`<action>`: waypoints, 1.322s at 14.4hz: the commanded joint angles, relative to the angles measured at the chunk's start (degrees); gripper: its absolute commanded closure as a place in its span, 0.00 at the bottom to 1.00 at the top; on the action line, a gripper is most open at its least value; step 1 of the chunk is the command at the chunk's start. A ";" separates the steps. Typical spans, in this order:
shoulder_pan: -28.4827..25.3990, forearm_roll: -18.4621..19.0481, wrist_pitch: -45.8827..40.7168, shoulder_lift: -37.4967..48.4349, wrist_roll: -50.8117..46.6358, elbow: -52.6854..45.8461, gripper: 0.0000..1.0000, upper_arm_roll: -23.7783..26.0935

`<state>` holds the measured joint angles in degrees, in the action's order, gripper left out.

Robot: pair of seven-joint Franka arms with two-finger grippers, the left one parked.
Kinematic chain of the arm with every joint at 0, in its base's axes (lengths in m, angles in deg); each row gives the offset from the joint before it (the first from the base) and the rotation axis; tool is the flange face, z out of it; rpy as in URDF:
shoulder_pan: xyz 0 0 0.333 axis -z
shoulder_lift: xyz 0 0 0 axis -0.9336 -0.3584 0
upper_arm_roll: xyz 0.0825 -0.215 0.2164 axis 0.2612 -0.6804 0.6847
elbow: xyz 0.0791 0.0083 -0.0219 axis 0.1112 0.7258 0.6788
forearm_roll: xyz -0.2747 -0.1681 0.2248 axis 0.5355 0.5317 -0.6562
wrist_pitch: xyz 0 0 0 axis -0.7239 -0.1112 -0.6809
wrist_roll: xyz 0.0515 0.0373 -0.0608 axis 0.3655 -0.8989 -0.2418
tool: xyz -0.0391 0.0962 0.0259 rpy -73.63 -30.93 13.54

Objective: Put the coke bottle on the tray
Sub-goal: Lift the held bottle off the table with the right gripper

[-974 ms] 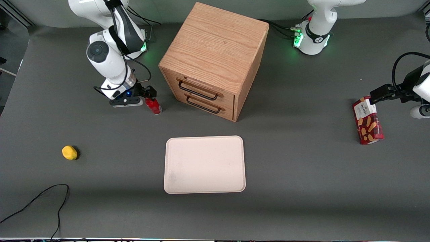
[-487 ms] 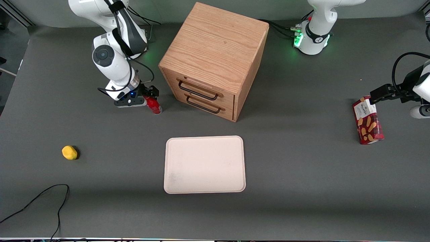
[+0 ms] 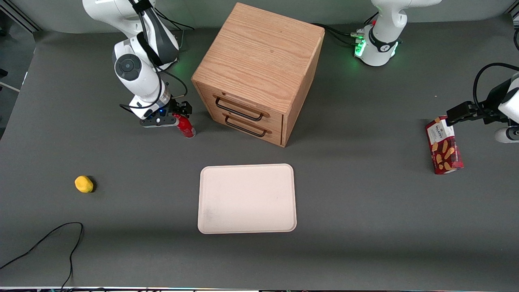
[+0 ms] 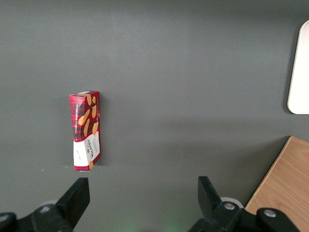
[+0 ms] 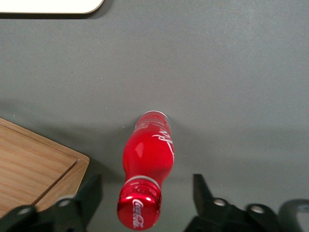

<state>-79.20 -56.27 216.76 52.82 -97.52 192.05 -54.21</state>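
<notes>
The coke bottle point(image 3: 185, 126), small, glossy red with a red cap, stands upright on the grey table beside the wooden drawer cabinet. My right gripper point(image 3: 175, 117) is right above it and open. In the right wrist view the bottle point(image 5: 147, 154) points its cap up between the two fingers of the gripper point(image 5: 146, 187), with a gap on each side and no contact. The cream-white tray point(image 3: 246, 198) lies flat and bare, nearer to the front camera than the bottle and the cabinet. A corner of the tray point(image 5: 48, 6) shows in the right wrist view.
The wooden drawer cabinet point(image 3: 259, 73) with two black handles stands close beside the bottle; its corner point(image 5: 34, 164) shows in the right wrist view. A yellow lump point(image 3: 84, 184) and a black cable point(image 3: 48, 243) lie toward the working arm's end. A red biscuit box point(image 3: 444, 146) lies toward the parked arm's end.
My right gripper has moved sideways toward the cabinet until it is over the bottle's cap. The bottle and the tray have not moved.
</notes>
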 commanded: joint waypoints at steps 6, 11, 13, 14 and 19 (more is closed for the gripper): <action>-0.35 -0.70 -0.87 1.44 -0.29 -1.63 1.00 -0.12; 0.18 -0.36 -14.37 0.04 -0.11 -16.45 1.00 -0.47; 0.35 -0.09 -20.79 -2.15 -0.11 -25.42 1.00 -0.74; 0.70 0.08 -23.87 -3.90 -0.11 -30.42 1.00 -0.74; 1.76 4.30 -41.53 -17.16 0.15 -60.37 1.00 -0.74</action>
<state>-77.46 -54.16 183.01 45.43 -97.45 147.98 -55.02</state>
